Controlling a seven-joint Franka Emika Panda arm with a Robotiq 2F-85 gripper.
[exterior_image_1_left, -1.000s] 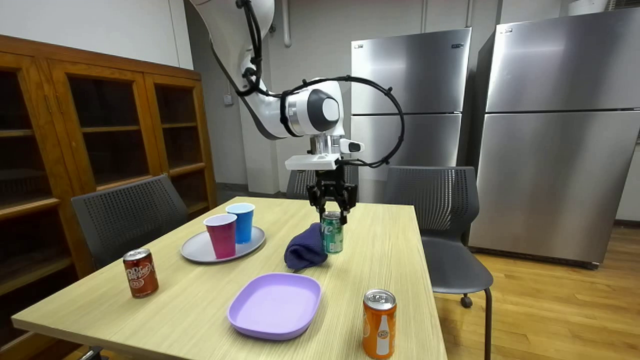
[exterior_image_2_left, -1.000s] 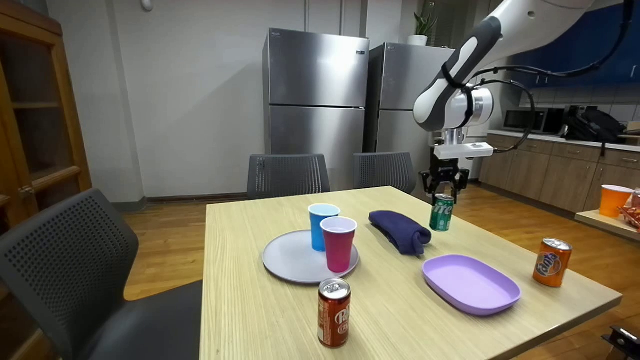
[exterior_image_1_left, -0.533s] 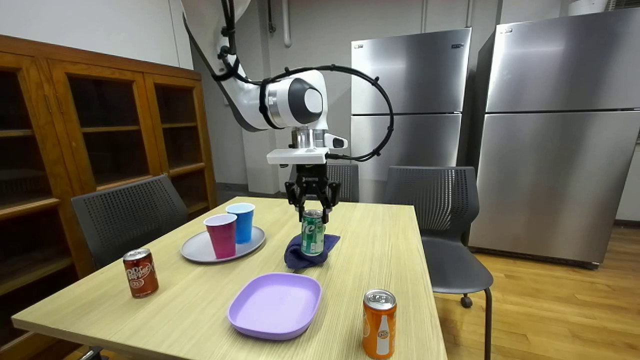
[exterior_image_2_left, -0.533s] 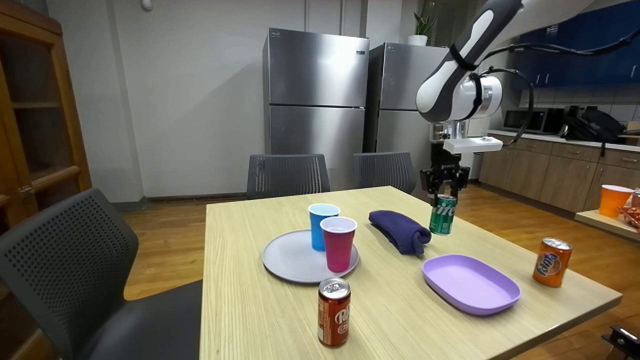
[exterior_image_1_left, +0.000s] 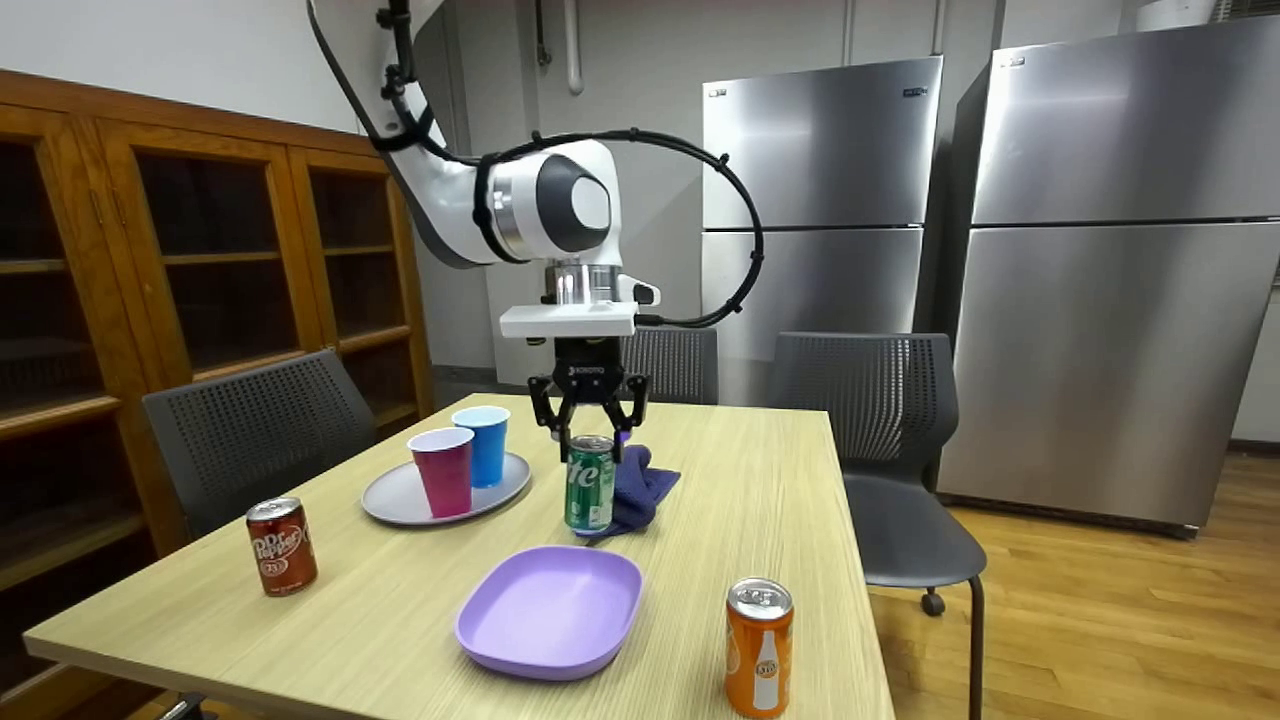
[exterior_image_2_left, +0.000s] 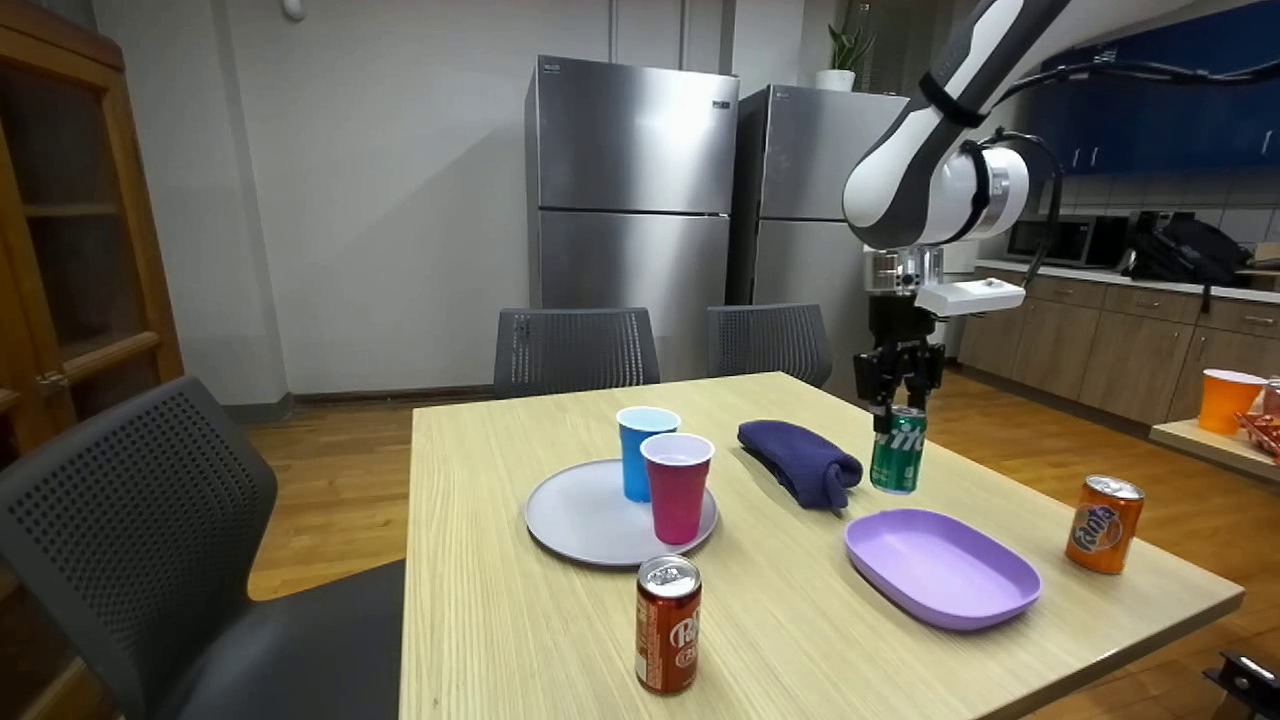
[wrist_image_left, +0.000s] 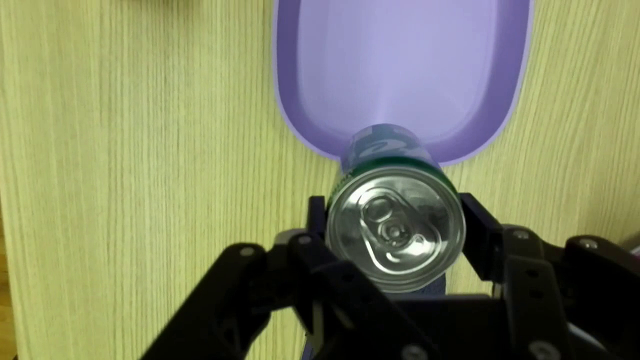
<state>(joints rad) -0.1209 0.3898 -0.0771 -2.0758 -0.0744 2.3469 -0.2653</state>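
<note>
My gripper (exterior_image_1_left: 592, 448) points down and is shut on a green Sprite can (exterior_image_1_left: 590, 492), gripping it near its top. In an exterior view the gripper (exterior_image_2_left: 900, 412) holds the upright can (exterior_image_2_left: 897, 458) beside the far edge of the purple plate (exterior_image_2_left: 940, 570). The can seems a little above the table. In the wrist view the gripper's fingers (wrist_image_left: 395, 222) press both sides of the can, whose silver lid (wrist_image_left: 395, 230) faces up and overlaps the plate's edge. The plate (wrist_image_left: 400, 65) holds nothing. A folded dark blue cloth (exterior_image_1_left: 645, 490) lies behind the can.
A grey plate (exterior_image_1_left: 392, 502) bears a magenta cup (exterior_image_1_left: 444, 478) and a blue cup (exterior_image_1_left: 487, 450). A Dr Pepper can (exterior_image_1_left: 281, 548) stands near one table edge. An orange Fanta can (exterior_image_1_left: 759, 655) stands beyond the purple plate. Chairs (exterior_image_1_left: 865, 400) stand around the table.
My gripper has carried the green can past the dark blue cloth and closer to the purple plate. The cloth, plates, cups and other cans have not moved.
</note>
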